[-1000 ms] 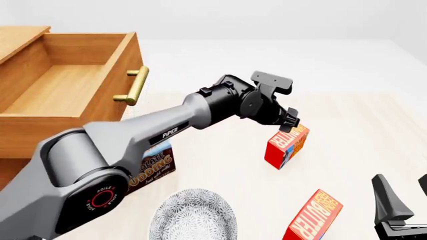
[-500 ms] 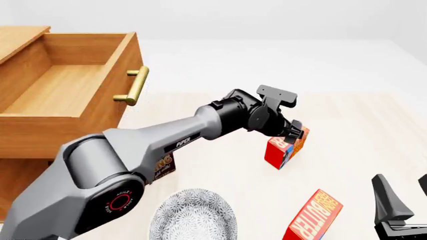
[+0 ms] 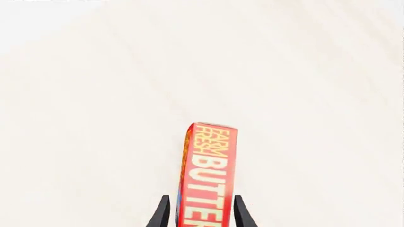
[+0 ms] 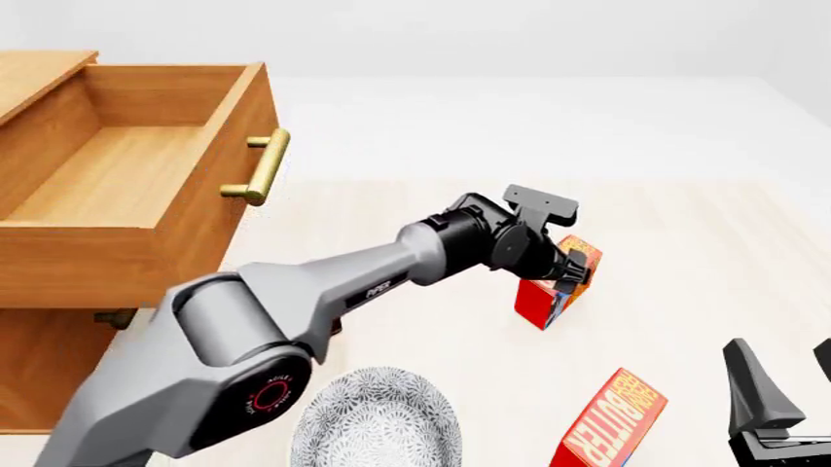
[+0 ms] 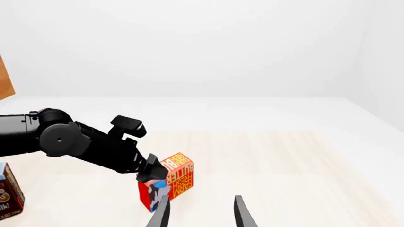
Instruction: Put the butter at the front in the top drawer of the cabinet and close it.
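One butter carton (image 4: 548, 300) lies on its side mid-table; it also shows in the left wrist view (image 3: 208, 175) and the right wrist view (image 5: 170, 182). A second butter carton (image 4: 610, 420) lies flat nearer the camera, at the front right. My left gripper (image 4: 571, 268) is open, with its jaws down on either side of the mid-table carton's top (image 3: 201, 201). The top drawer (image 4: 130, 165) of the cabinet (image 4: 53, 350) is pulled open and empty, with its brass handle (image 4: 260, 167) facing the table. My right gripper (image 4: 783, 352) is open and empty at the front right (image 5: 198, 201).
A patterned grey plate (image 4: 377, 420) lies at the front centre. The chocolate pudding box (image 5: 7, 194) stands to the left, mostly hidden behind my left arm in the front view. The lower drawer's handle (image 4: 115, 317) shows under the open drawer.
My left gripper has moved down and a little right, so its jaws now straddle the mid-table carton's top. The carton, drawer and right gripper have not moved.
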